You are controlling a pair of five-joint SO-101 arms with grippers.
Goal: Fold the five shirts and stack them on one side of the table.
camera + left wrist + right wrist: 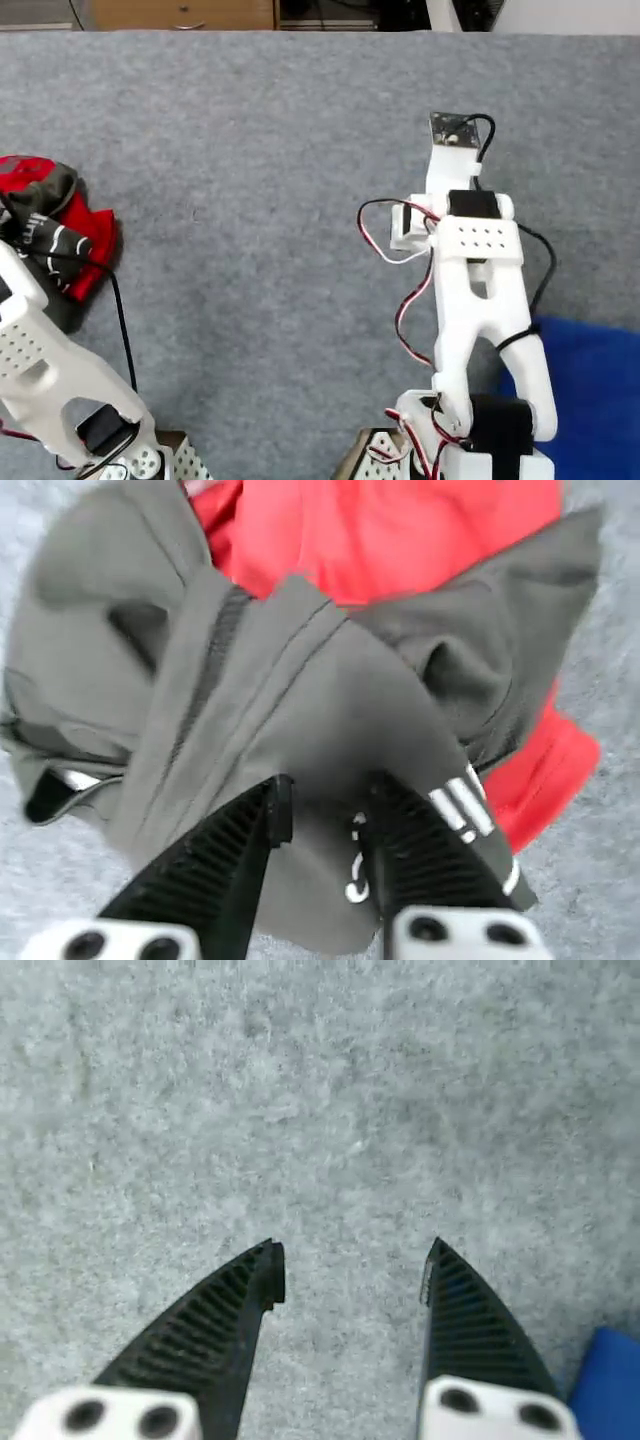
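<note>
Grey felt covers the counter [250, 120], where the left hand [325, 805] closes over a grey shirt [300, 700] heaped on a red shirt [370, 530]; the right hand [350, 1265], stretched forward, gapes wide, blue shirt [590, 380] behind it.

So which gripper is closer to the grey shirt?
Left. The left gripper is closing over the grey shirt; the right gripper hangs open over the table, well away from it.

I log bare mat [250, 150] open mid-table; grey shirt [55, 185] on red shirt [95, 240] blocks left edge, blue shirt [590, 390] the right corner.
</note>
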